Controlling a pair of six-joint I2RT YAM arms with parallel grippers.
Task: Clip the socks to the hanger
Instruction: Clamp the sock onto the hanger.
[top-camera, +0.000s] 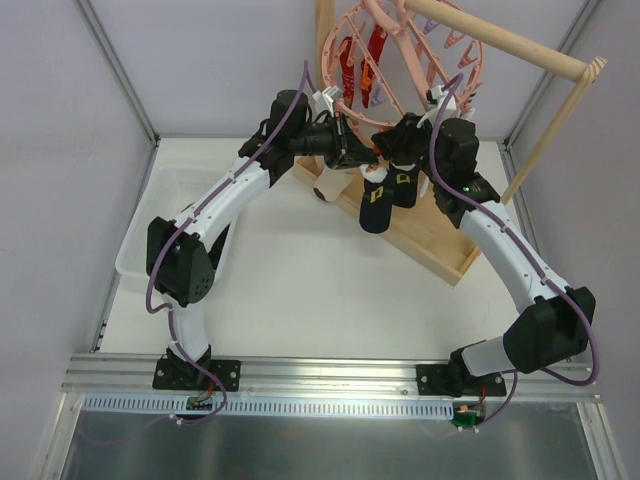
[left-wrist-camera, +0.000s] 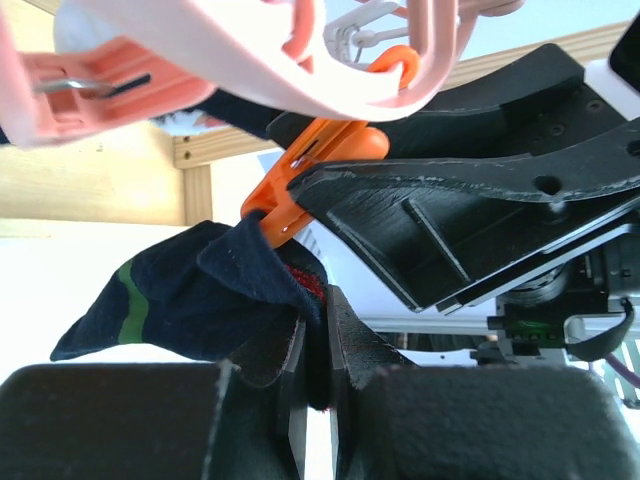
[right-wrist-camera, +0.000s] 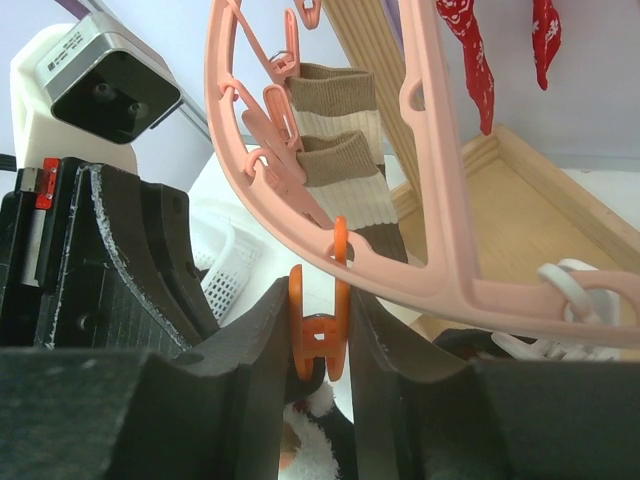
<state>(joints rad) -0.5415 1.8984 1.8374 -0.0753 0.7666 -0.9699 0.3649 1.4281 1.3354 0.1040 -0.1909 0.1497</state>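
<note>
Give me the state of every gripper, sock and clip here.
Left gripper, shut on the dark sock.
Right gripper, shut on the orange clip.
Dark sock, held up at the orange clip.
Striped sock, clipped to the hanger.
Red socks, clipped to the hanger.

Bunched navy sock (left-wrist-camera: 190, 300) touches orange clip (left-wrist-camera: 335, 148) under pink hanger (right-wrist-camera: 425, 150).

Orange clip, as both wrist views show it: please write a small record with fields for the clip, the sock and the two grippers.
orange clip: hangs from the pink hanger, pinched by the right gripper
sock: dark navy, held by the left gripper, upper edge at the clip's mouth
clipped: cannot tell
</note>
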